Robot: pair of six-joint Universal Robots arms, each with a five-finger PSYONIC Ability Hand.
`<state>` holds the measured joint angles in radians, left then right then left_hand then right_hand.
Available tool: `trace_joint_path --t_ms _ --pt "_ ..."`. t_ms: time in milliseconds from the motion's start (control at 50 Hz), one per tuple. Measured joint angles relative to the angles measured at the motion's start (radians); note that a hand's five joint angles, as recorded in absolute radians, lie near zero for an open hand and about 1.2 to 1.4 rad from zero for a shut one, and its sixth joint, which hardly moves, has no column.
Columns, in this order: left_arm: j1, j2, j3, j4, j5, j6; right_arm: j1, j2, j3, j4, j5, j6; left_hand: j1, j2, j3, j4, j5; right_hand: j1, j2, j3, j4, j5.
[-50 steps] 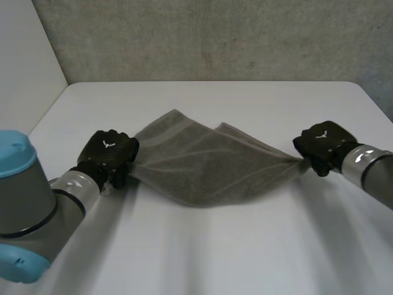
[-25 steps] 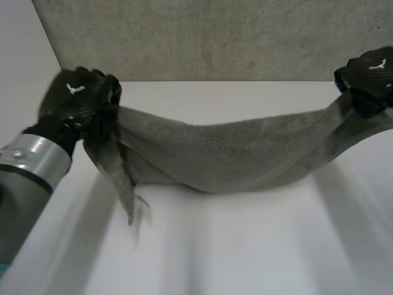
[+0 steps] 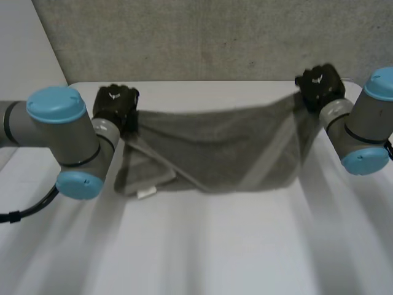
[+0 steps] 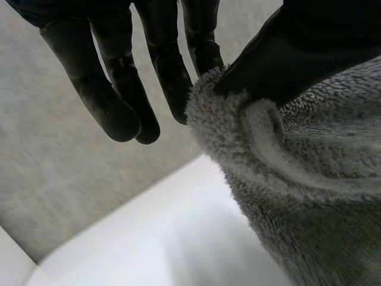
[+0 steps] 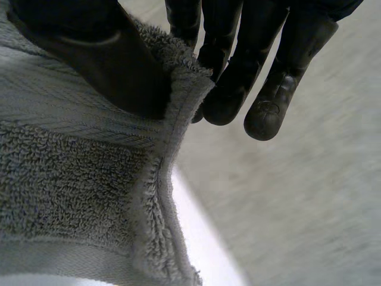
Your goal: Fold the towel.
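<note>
Head view, nearest first: bare white desk point(image 3: 202, 252), then the towel point(image 3: 221, 147) hanging as a spread grey sheet, its lower edge down at the desk, though contact is hard to judge. A small white tag point(image 3: 145, 194) at its lower end near the left arm is too small to read. The left hand point(image 3: 115, 104) pinches one upper corner between thumb and finger, and the right hand point(image 3: 319, 83) pinches the other likewise, other fingers straight. Each hand's back bears a white bird-like mark. Both arms partly cover the towel's ends. Grey wall point(image 3: 202, 37) stands behind.
</note>
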<state>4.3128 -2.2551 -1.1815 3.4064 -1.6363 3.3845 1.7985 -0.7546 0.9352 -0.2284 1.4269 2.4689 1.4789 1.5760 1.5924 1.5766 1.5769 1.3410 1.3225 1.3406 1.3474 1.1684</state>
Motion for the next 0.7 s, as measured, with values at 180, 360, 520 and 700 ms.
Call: trace_joint_path --t_ms 180,360,520,700 --pt "0.000 -0.026 0.046 0.006 -0.005 0.002 0.022 -0.004 0.000 -0.116 -0.001 0.010 0.000 0.000 0.000 0.000 0.000 0.000 0.000 0.000 0.000 0.000" --pt "-0.002 -0.071 0.045 0.028 -0.003 0.005 0.026 0.048 -0.004 -0.110 0.000 0.008 0.000 0.000 0.000 0.000 0.000 0.000 0.000 0.000 0.000 0.000" --pt "0.000 -0.103 0.061 0.053 -0.004 0.038 0.025 0.106 -0.050 -0.105 0.003 0.006 0.000 0.000 0.000 0.000 0.000 -0.094 -0.086 -0.094 -0.094 -0.093" --pt "0.000 -0.110 0.051 0.058 -0.008 0.052 0.037 0.165 -0.099 -0.034 0.071 -0.031 0.000 0.000 0.000 0.000 0.000 -1.093 -1.073 -1.087 -1.089 -1.107"
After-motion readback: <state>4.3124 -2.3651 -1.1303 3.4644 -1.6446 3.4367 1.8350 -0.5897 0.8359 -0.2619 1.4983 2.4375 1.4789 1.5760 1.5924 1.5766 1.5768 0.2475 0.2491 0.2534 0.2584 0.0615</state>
